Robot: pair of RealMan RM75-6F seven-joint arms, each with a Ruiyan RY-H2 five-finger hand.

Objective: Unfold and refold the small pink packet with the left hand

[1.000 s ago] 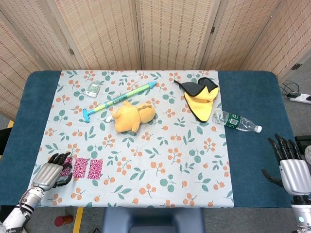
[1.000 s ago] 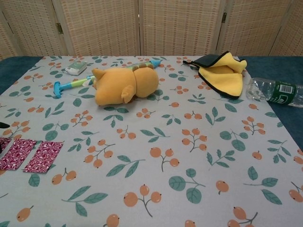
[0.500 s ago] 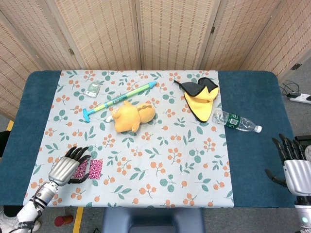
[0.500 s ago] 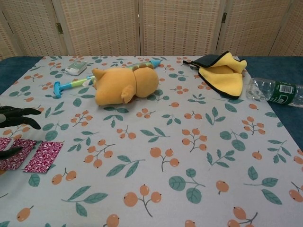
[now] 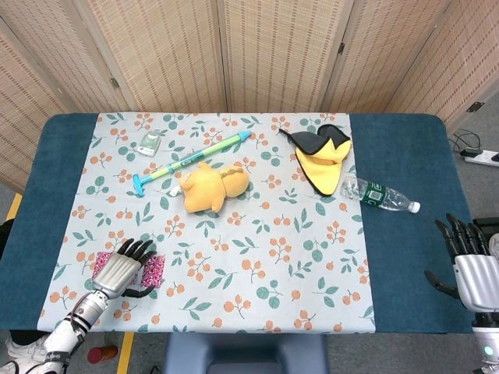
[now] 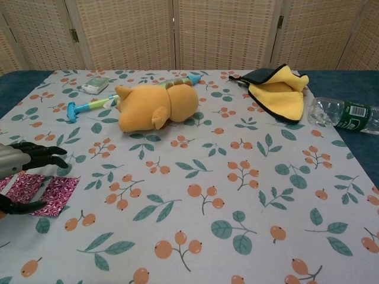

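The left hand (image 5: 121, 271) has slid sideways over the pink packet (image 5: 153, 269) in the last second, from the strip's outer end to lying across its middle, so the packet's panels are now mostly under the palm. I judge this to be the start of the refold, with the hand gathering the panels in. The fingers (image 6: 41, 155) are spread and slightly curled above the packet, the thumb reaches under its near edge, and I cannot tell whether anything is truly pinched. The packet lies flat on the worktop (image 5: 405, 257) beneath and just beside the hand, glossy pink with a white swirl print, parts of three panels showing in the chest view. The right hand (image 5: 473, 273) stays open, well apart.
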